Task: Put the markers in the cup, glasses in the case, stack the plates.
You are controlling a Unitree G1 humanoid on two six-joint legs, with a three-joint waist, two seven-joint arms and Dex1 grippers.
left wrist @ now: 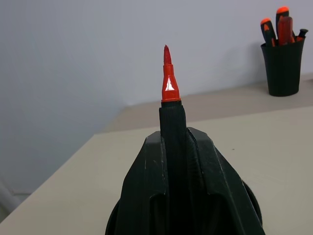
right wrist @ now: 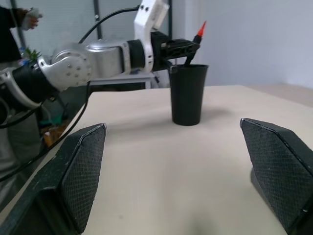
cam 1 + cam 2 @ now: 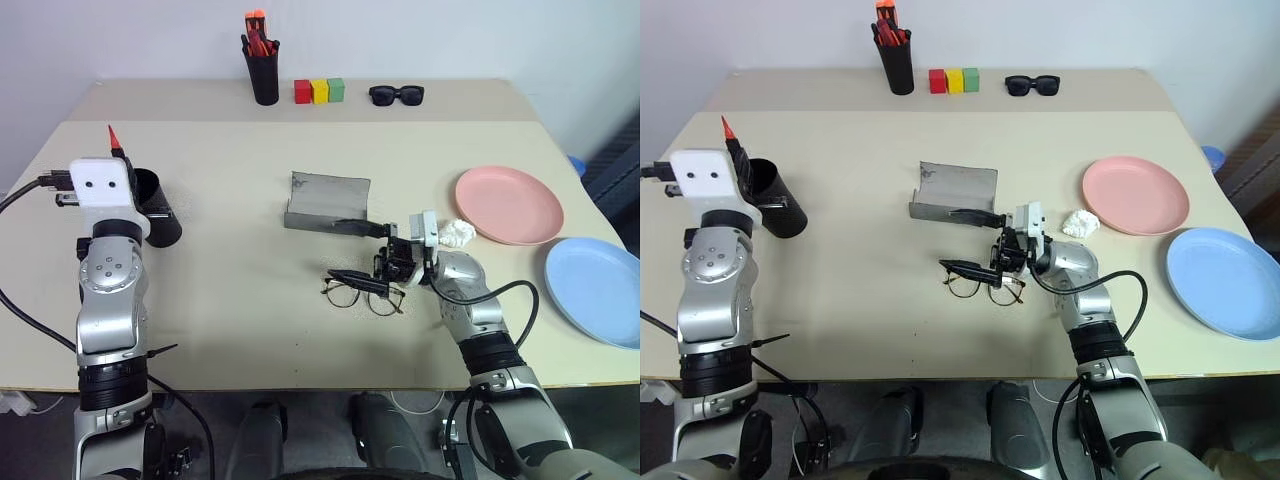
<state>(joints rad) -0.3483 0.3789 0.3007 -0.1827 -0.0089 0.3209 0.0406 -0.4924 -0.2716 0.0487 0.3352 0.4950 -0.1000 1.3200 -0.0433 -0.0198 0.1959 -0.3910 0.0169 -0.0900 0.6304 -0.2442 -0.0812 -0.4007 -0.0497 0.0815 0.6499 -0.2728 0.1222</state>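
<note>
Both arms are built of rounded silver-grey segments joined by black ribbed collars, with thin black cables looping loose beside each forearm. The left claw (image 2: 182,46) carries a white boxy wrist housing with two small dark holes. The right claw (image 2: 176,181) has broad black fingers (image 2: 80,174) with a fine cross-hatched pad texture.

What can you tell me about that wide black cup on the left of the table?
The cup is plain black plastic, tapering toward its base, standing upright on the beige table near its left edge. The left gripper holds a red-tipped marker slanting down into its open mouth. Nothing else touches it.
</note>
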